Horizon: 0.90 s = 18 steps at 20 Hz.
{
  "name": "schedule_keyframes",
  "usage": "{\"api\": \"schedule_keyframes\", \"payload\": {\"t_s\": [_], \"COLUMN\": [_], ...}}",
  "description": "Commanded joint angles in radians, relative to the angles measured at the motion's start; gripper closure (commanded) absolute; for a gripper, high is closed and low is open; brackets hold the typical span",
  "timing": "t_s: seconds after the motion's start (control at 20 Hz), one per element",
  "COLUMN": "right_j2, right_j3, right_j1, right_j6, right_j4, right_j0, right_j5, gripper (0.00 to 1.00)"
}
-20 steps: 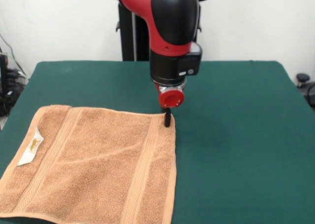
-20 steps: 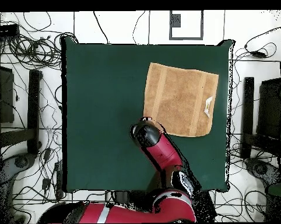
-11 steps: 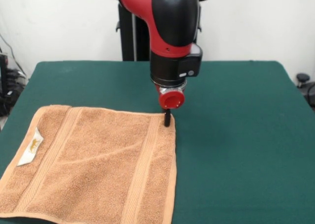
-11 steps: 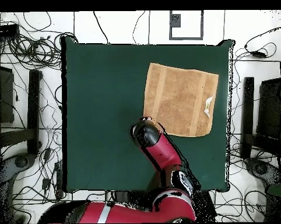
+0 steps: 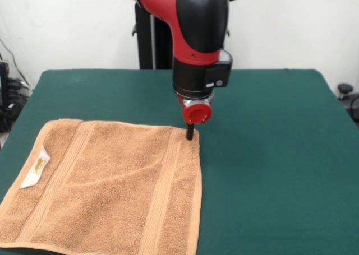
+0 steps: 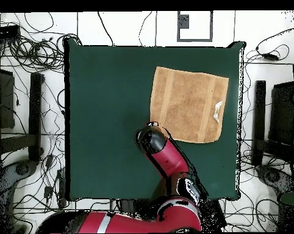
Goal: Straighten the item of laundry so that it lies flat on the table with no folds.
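Observation:
The item of laundry [image 5: 106, 190], a light-brown terry towel with woven bands and a white tag [image 5: 35, 168], lies spread on the green table [image 5: 269, 154] at the front left. A shallow crease runs across its middle. My gripper [image 5: 189, 133] points straight down, its black tip at the towel's far right corner; I cannot see whether it holds the cloth. In the overhead view the towel [image 6: 189, 105] lies flat, and the arm's red head [image 6: 152, 139] covers the gripper beside the towel's corner.
The table's edge [image 5: 8, 133] runs close along the towel's left side. Green cloth [image 6: 107, 116] stretches wide on the other side of the towel. Cables and stands [image 6: 27, 79] surround the table on the floor.
The gripper's tip has stayed at the towel's corner. The towel's far edge beside the tip has shifted a little; the rest of the towel lies as before.

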Motion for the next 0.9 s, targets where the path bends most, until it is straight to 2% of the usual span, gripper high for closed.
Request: {"api": "schedule_keyframes", "payload": {"t_s": [0.05,0.7,0.9], "right_j2": [0.082,0.097,0.104], "right_j3": [0.002,0.019,0.044], "right_j1": [0.075,0.054,0.021], "right_j6": [0.202,0.2,0.189], "right_j4": [0.015,0.012,0.003], "right_j0": [0.03,0.015,-0.003], "right_j5": [0.002,-0.001,0.012], "gripper": [1.0,1.0,1.0]}}
